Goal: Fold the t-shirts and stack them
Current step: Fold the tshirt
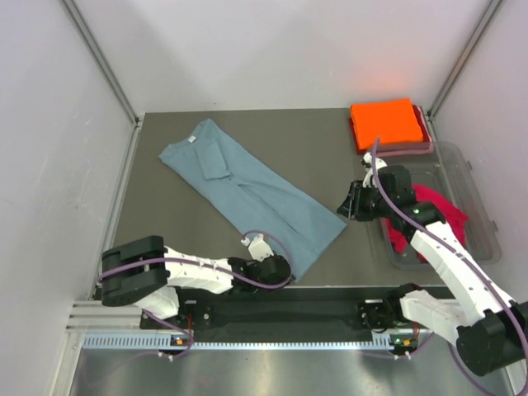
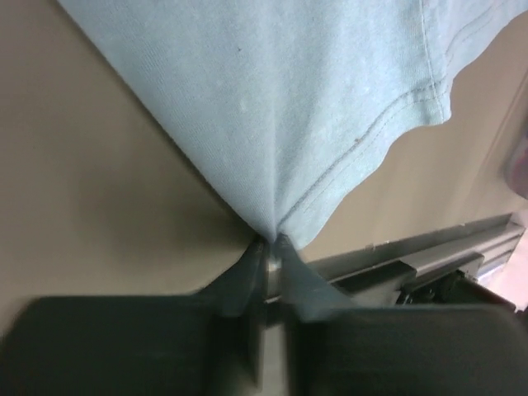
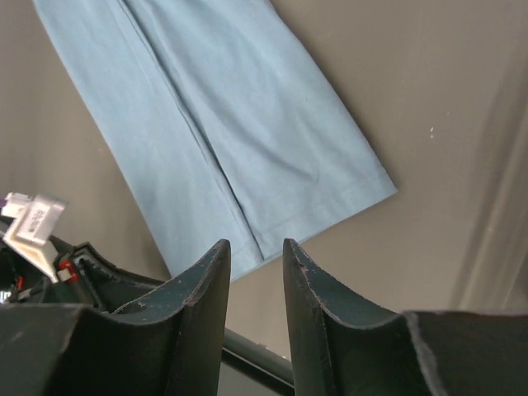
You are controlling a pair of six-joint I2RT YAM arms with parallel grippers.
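Note:
The grey-blue t-shirt (image 1: 247,190) lies folded lengthwise into a long strip, running diagonally from back left to front right on the table. My left gripper (image 1: 285,271) is shut on its near hem corner (image 2: 272,223) at the front of the table. My right gripper (image 1: 342,208) is open and empty, just right of the shirt's right hem corner (image 3: 363,186). The orange t-shirt (image 1: 385,122) lies folded at the back right. The red t-shirt (image 1: 429,216) lies crumpled in the clear tub, partly hidden by my right arm.
The clear plastic tub (image 1: 478,206) stands at the right edge of the table. A pink-edged layer (image 1: 400,150) lies under the orange shirt. White walls enclose the table on the left, back and right. The arm rail (image 1: 280,312) runs along the near edge.

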